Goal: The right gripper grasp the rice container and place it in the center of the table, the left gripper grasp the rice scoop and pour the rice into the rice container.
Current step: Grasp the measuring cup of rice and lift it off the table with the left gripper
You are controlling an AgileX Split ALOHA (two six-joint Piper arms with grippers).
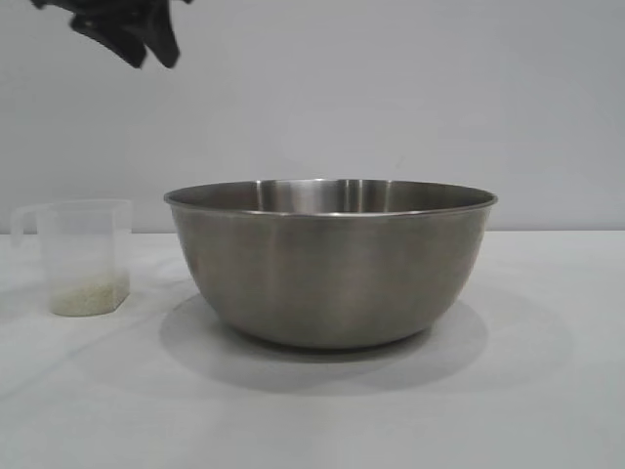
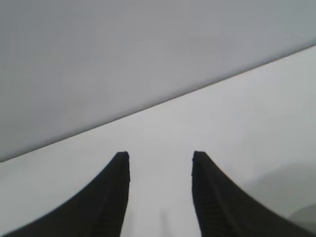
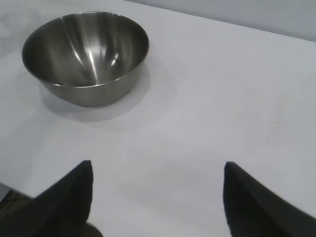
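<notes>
Centrally, shiny steel rice container (image 1: 330, 269) upright, clear rice scoop (image 1: 83, 256) beside, both grippers parted, empty.

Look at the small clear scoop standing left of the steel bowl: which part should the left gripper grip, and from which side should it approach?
Probably the handle of the rice scoop. It stands upright with rice in the bottom, and the handle juts out on the side away from the rice container. Approaching level from that open side keeps the left gripper, now open and empty, clear of the container and the scoop upright.
</notes>
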